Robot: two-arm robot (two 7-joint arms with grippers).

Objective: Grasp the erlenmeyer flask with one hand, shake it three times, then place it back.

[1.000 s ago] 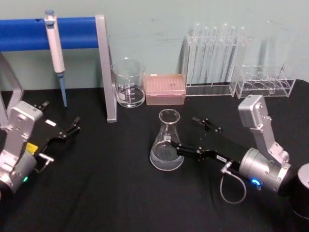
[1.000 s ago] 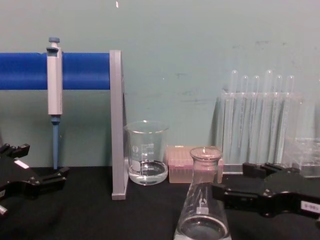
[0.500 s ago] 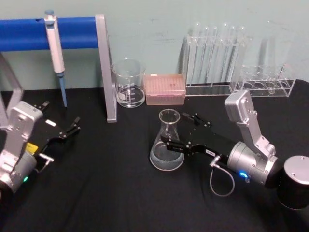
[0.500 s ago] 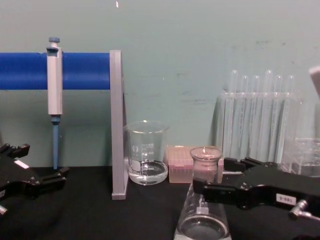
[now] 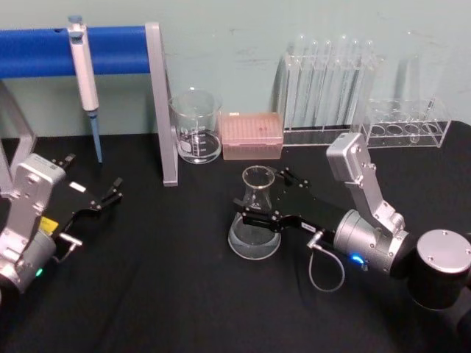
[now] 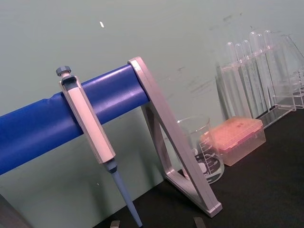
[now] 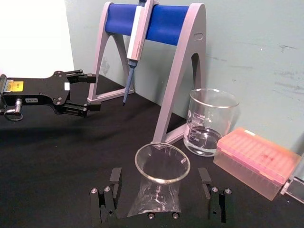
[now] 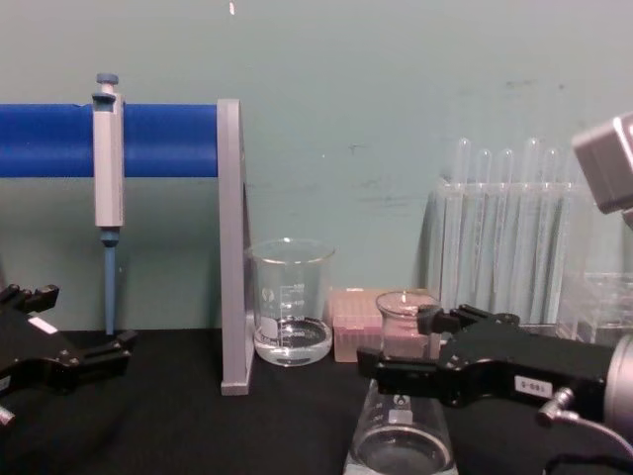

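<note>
The erlenmeyer flask (image 5: 255,220) stands upright on the black table, clear glass with a little liquid in its base. My right gripper (image 5: 262,197) is open, one finger on each side of the flask's neck. In the right wrist view the flask's rim (image 7: 162,163) sits between the two fingers (image 7: 114,179) with a gap on each side. From the chest view the flask (image 8: 400,440) is partly hidden behind the right gripper (image 8: 407,346). My left gripper (image 5: 109,194) rests open at the table's left, far from the flask.
A blue-barred stand (image 5: 158,103) holding a pipette (image 5: 82,66) is at the back left. A glass beaker (image 5: 196,126), a pink tip box (image 5: 252,135), a test tube rack (image 5: 327,92) and a low clear rack (image 5: 405,125) line the back.
My right gripper has moved left from beside the flask until its open fingers flank the neck. The flask and the left arm have not moved.
</note>
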